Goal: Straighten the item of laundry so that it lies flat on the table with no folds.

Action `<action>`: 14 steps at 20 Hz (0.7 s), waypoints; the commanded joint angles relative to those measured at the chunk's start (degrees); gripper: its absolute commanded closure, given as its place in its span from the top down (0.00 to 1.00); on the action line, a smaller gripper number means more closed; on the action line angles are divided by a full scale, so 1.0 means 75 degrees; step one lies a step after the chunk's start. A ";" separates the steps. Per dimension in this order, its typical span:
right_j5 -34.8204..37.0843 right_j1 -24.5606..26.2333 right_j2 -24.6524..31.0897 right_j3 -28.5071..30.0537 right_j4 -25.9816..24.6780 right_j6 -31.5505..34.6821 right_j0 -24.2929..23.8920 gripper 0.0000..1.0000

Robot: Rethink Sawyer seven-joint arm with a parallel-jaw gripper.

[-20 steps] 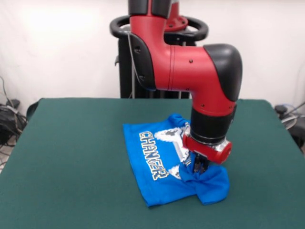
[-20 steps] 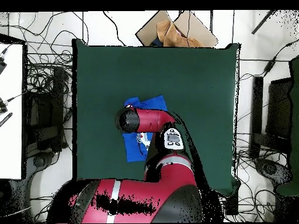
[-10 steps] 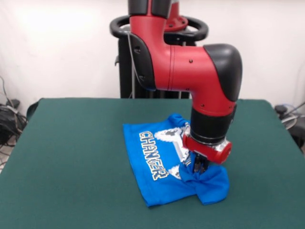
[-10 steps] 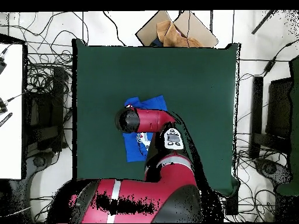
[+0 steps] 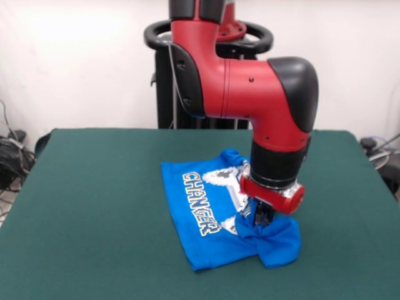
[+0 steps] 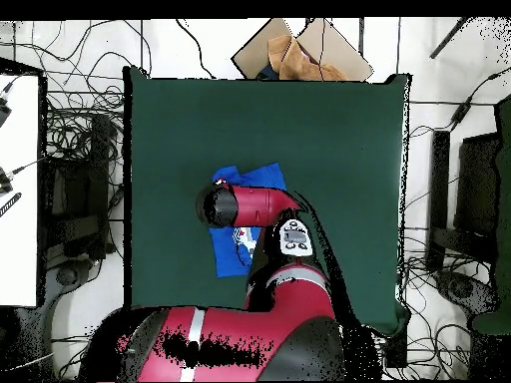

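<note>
1. The item of laundry [image 5: 206,219] is a small bright blue T-shirt lying right of the table's centre in the front view, with yellow-white "CHANGER" lettering and a white-grey pixel print showing.
2. Its near right part is bunched into a fold (not flat).
3. The table [image 5: 87,206] is covered in dark green cloth, far larger than the shirt.

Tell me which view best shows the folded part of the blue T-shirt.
The front view. There the T-shirt lies spread on the table, with its bunched fold under the gripper plainly visible. In the overhead view the arm hides most of the shirt; only blue parts and some of the white print show.
</note>
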 commanded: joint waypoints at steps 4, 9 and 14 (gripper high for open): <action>0.0287 0.0415 -0.0045 0.0702 -0.0185 0.0563 0.0515 0.00; 0.0322 0.0425 -0.0064 0.0663 -0.0038 0.0677 0.0649 0.00; 0.0672 0.0304 -0.0112 0.0777 0.0182 0.0829 0.0811 0.00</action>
